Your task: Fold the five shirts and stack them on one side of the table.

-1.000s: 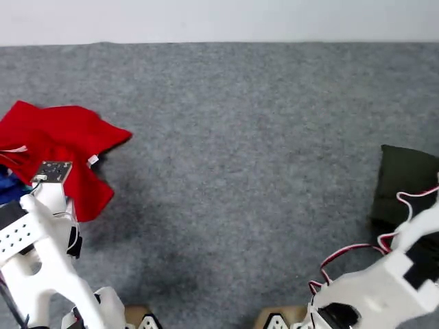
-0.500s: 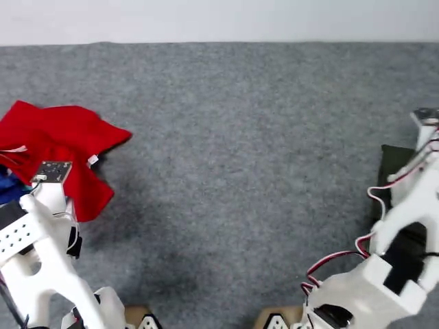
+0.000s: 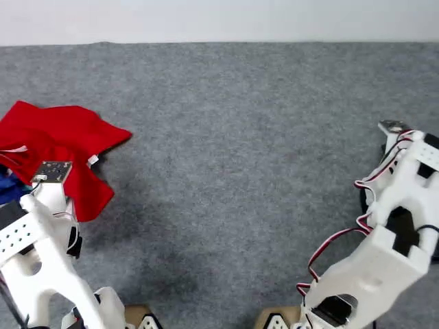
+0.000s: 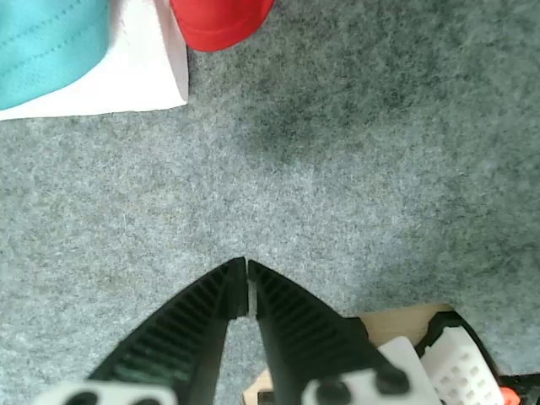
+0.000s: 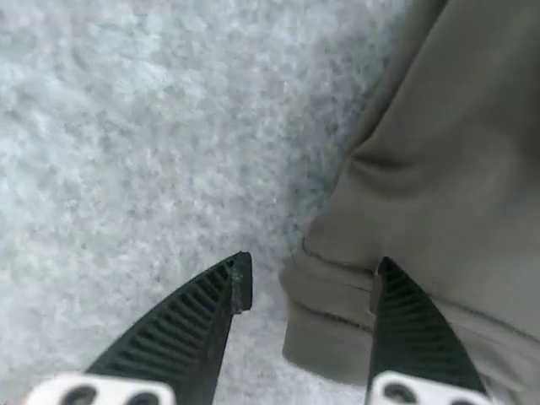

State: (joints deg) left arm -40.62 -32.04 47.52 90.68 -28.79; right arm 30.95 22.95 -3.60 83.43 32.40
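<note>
A crumpled red shirt (image 3: 58,147) lies at the table's left side, with a blue scrap (image 3: 7,186) beside it. The left arm (image 3: 34,233) stands just in front of it. In the left wrist view my left gripper (image 4: 246,272) is shut and empty over bare mat, with the red shirt (image 4: 221,21), a white shirt (image 4: 126,80) and a teal shirt (image 4: 46,38) beyond it. The right arm (image 3: 398,205) hangs over the folded dark olive shirt (image 5: 439,169) at the right side. My right gripper (image 5: 314,278) is open, and the shirt's folded edge lies between its fingers.
Grey felt mat (image 3: 240,151) covers the table, bare across its middle. A pale wall strip (image 3: 219,20) runs along the far edge. The arms' bases stand on wooden blocks (image 4: 396,325) at the near edge.
The right arm has swung leftward and down, now covering the dark shirt. The left arm and red shirt have not moved.
</note>
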